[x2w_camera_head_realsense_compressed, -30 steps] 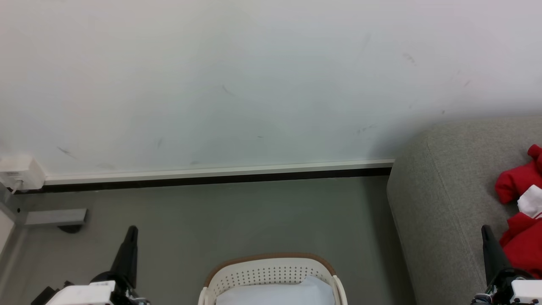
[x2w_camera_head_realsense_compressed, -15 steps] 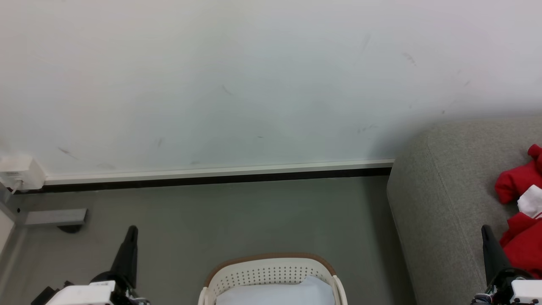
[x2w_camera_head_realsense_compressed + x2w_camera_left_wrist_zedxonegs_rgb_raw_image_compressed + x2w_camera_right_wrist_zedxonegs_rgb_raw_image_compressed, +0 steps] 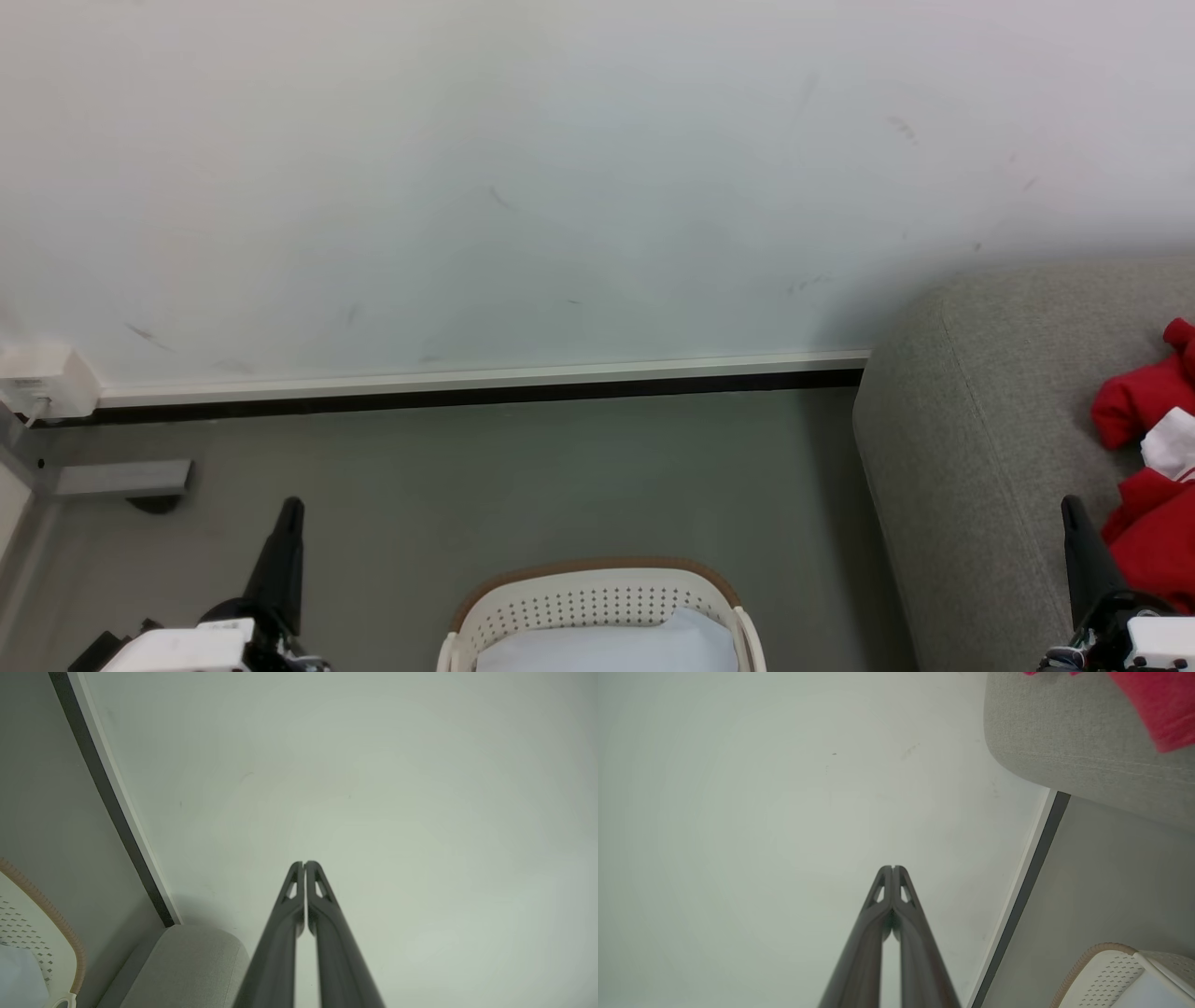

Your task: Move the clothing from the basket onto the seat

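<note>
Head view: my left gripper (image 3: 292,509) and right gripper (image 3: 1070,506) point up, both closed tight and empty. The basket (image 3: 597,602) stands on the floor (image 3: 560,476) between them, a pale sheet (image 3: 607,646) inside. The clothing (image 3: 1134,411) lies crumpled on the seat (image 3: 980,439), the heap running up the right edge.

Left wrist view: my gripper aims at the wall (image 3: 373,765).

Right wrist view: red fabric lies on the seat's corner.

One basket (image 3: 597,567), one seat (image 3: 990,420), one sheet (image 3: 607,650)
</note>
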